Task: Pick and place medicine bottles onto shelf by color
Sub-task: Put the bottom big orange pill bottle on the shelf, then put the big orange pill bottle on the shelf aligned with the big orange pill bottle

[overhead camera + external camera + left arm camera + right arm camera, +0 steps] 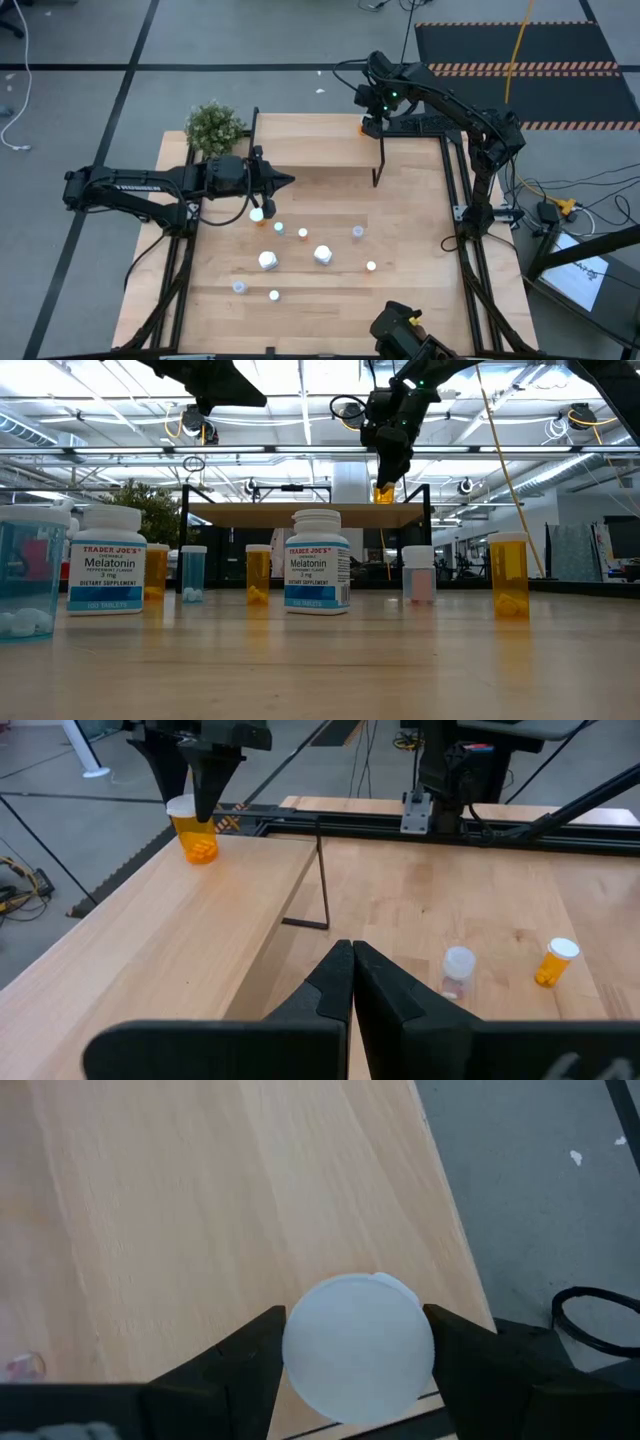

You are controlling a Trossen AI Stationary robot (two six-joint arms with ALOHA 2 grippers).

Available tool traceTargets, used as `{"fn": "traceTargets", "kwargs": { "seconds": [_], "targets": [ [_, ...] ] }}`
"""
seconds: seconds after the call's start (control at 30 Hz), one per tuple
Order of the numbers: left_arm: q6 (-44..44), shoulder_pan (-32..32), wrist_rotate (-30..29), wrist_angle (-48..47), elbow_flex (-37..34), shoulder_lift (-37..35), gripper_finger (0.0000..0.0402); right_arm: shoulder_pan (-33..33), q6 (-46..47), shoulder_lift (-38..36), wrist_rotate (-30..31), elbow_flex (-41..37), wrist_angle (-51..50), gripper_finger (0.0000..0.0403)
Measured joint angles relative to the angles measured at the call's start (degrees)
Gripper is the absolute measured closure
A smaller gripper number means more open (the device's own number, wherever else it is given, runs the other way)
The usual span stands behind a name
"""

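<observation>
An orange medicine bottle [196, 832] with a white cap stands near the far right corner of the shelf [320, 145]. My right gripper [358, 1332] reaches down over it and is part open around it; it also shows in the high view [368, 122]. My left gripper [352, 956] is shut on nothing and hovers over the table, just in front of the shelf's left part [288, 181]. Several more bottles stand upright on the table in front of the shelf: two white ones [323, 254] [268, 261], orange ones [510, 575] and pale blue ones [193, 573]. My right gripper has the orange bottle's white cap [300, 1380] between its two fingers, one on each side of the cap's rim. The fingers slant steeply down from above. The bottle is upright, and its bottom [383, 500] looks to be on the shelf top.
The shelf stands on thin black legs [322, 870] above the table's far part. A small green plant [213, 127] sits at the far left corner. The right arm's base frame [440, 800] runs along the table's right side. Bare wood lies near the front edge.
</observation>
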Motion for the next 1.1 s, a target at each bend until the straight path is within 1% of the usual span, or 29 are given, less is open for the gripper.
{"fn": "traceTargets", "kwargs": {
  "seconds": [0.07,0.23,0.33,0.73,0.93,1.1],
  "targets": [
    [0.0,0.0,0.0,0.0,0.0,0.0,0.0387,0.0,0.0,0.0,0.0,0.0,0.1,0.0168],
    [0.0,0.0,0.0,0.0,0.0,0.0,0.0387,0.0,-0.3,0.0,0.1,0.0,0.1,0.0132],
    [0.0,0.0,0.0,0.0,0.0,0.0,0.0387,0.0,-0.4,0.0,0.3,0.0,1.0,0.0121],
    [0.1,0.0,0.0,0.0,0.0,0.0,0.0387,0.1,0.0,-0.6,0.2,0.0,5.8,0.0118],
    [0.7,0.0,0.0,0.0,0.0,0.0,0.0387,1.3,2.3,-5.0,0.2,0.0,7.1,0.0118],
    [0.7,0.0,0.0,0.0,0.0,0.0,0.0387,2.3,3.8,-10.0,0.1,0.0,6.9,0.0127]
  ]
}}
